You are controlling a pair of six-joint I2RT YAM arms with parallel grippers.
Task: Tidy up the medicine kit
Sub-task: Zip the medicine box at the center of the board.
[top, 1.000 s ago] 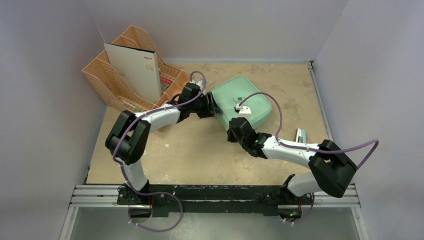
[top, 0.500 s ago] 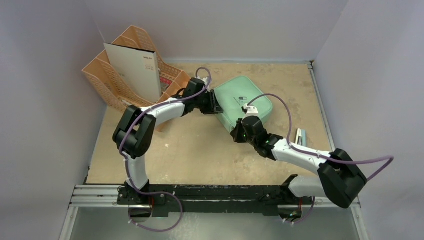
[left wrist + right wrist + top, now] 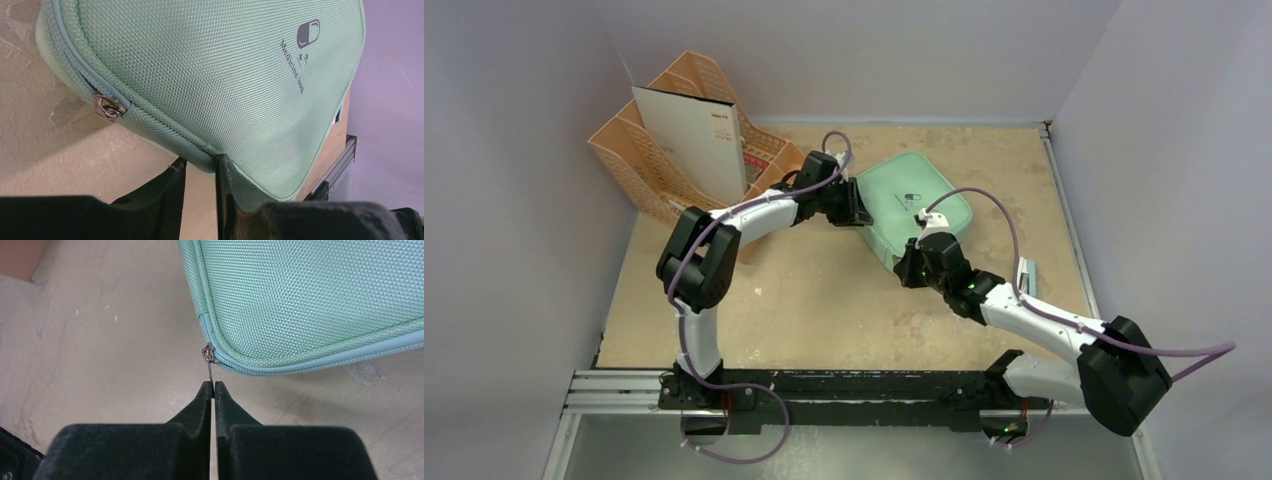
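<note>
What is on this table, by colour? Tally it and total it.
Mint-green: 1, the medicine kit
Peach: 1, the desk organizer
White: 1, the board standing in the organizer
Pale: 1, a small item lying far right
Total: 4; the organizer's smaller contents are unclear

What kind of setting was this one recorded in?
Probably a lab robot cell: blank walls box in a worn wooden table, two arms mount on an aluminium rail, and props are few: a medicine kit and desk organizer.
</note>
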